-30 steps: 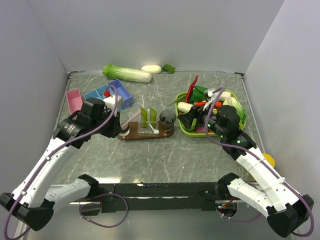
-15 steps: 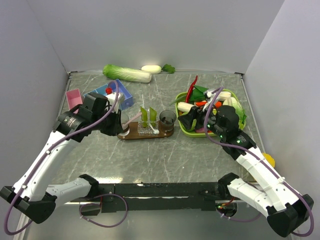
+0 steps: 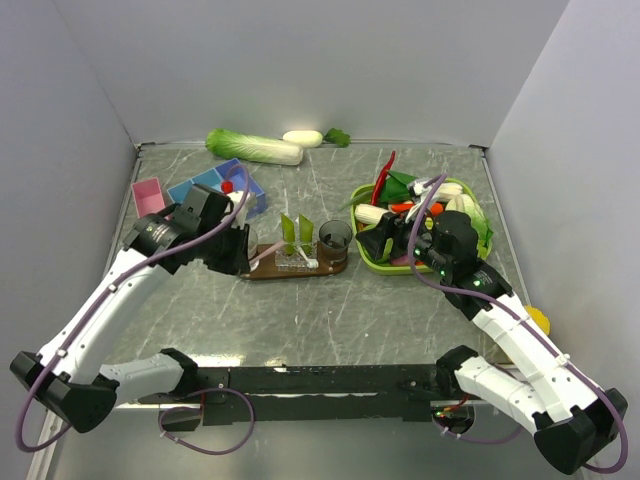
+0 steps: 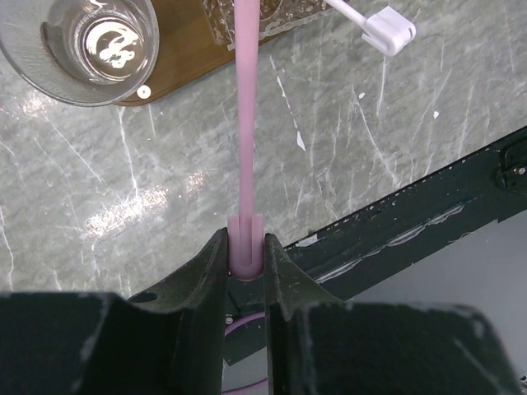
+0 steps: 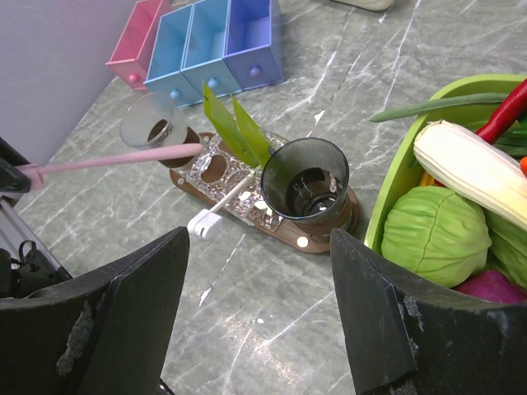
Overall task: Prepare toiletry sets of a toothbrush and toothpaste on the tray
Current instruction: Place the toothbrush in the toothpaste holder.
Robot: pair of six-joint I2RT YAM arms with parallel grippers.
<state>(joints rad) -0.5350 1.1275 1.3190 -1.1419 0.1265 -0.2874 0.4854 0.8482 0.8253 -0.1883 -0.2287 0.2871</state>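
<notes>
The dark wooden tray [image 3: 262,271] carries a clear holder with two green toothpaste tubes [image 3: 297,232] standing in it, a dark tumbler [image 3: 334,240] and a white toothbrush [image 3: 303,258] whose head [image 4: 387,29] juts over the tray's near edge. My left gripper [image 3: 243,252] hangs at the tray's left end, shut on one end of a pink toothbrush [image 4: 245,123]. That brush points across the tray [image 4: 177,49] beside a clear tumbler [image 4: 78,45]. My right gripper [image 5: 259,304] is open and holds nothing, hovering right of the tray [image 5: 317,240], with the toothpaste [image 5: 235,127] and pink toothbrush [image 5: 115,159] beyond.
A lime-green basket [image 3: 375,265] full of vegetables sits under my right arm. The blue compartment box [image 3: 200,190] with a pink drawer [image 3: 150,193] lies behind my left arm. A cabbage [image 3: 255,147] and a white radish [image 3: 302,138] rest by the back wall.
My left arm has moved only slightly, keeping the pink toothbrush at the tray's left end. The right arm has stayed still.
</notes>
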